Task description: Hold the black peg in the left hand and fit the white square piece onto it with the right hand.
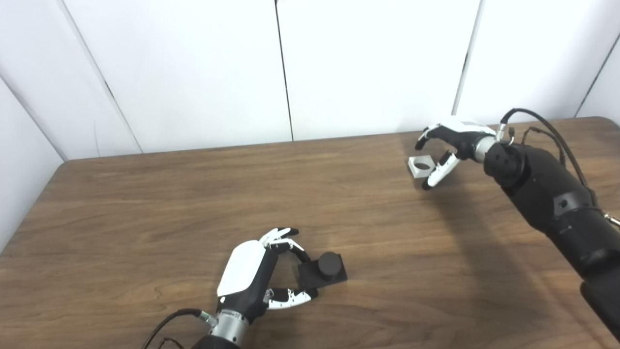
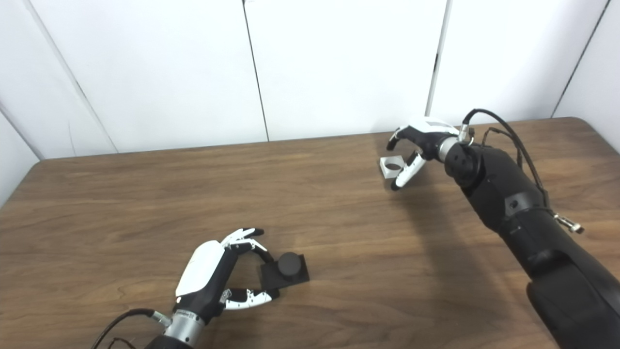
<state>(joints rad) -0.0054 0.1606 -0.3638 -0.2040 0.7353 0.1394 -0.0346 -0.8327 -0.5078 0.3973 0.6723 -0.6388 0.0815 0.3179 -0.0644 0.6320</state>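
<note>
Around the black peg (image 1: 323, 271) near the counter's (image 1: 145, 203) front edge, the part-shut left hand (image 1: 261, 274) holds still at its square base, while the spread right hand (image 1: 450, 145) brackets the far white square piece (image 1: 420, 166) squarely.

A brown wood-grain table (image 1: 145, 203) with rounded corners, white wall panels (image 1: 368, 63) with dark seams behind it.

The long brown wood-grain table (image 1: 145, 218) looks smooth with a dull sheen. The black square-based round peg (image 1: 323, 270) appears matt plastic, and the white square piece with a hole (image 1: 420, 166) looks smooth plastic.
</note>
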